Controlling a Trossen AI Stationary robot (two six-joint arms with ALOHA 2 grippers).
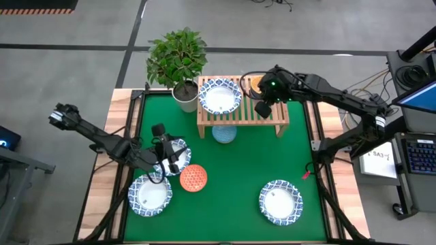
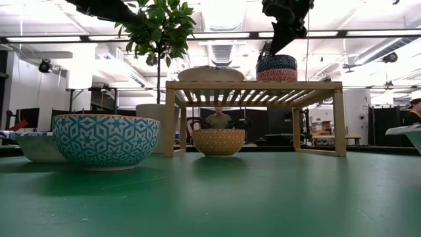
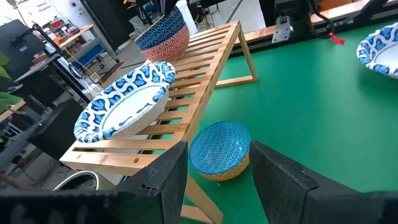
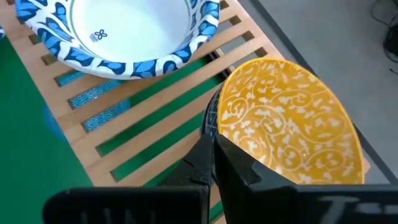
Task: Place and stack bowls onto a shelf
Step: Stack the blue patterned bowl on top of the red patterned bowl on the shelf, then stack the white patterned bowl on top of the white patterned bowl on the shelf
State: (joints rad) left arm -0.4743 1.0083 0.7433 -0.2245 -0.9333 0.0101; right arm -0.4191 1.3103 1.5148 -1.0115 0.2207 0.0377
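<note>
The light-wood shelf (image 1: pixel 242 112) stands at the table's far side. On its top rest a white blue-rimmed bowl (image 1: pixel 219 99) and a yellow-lined bowl (image 1: pixel 253 85), dark blue over red outside (image 2: pixel 276 67); one bowl or two nested, I cannot tell. My right gripper (image 4: pixel 214 155) is shut at its rim. A pale blue bowl (image 1: pixel 224 133) sits under the shelf's near edge. My left gripper (image 1: pixel 170 158) hovers open over another white bowl (image 1: pixel 182 148). An orange-red bowl (image 1: pixel 193 178) and two more white bowls (image 1: pixel 150 195) (image 1: pixel 280 201) rest on the green mat. My right gripper pinches the yellow-lined bowl by the rim (image 4: pixel 210 124) on its near side, one finger seemingly inside and one outside, though the fingers themselves cover the contact. It comes slanting down from above. The bowl sits level with its base on the shelf's slats (image 2: pixel 276 80).
A potted plant in a white pot (image 1: pixel 184 95) stands at the shelf's left end. The green mat (image 1: pixel 231 204) has room between the near bowls. Wooden table borders (image 1: pixel 116 136) run along both sides. A person (image 2: pixel 219 118) sits in the room behind.
</note>
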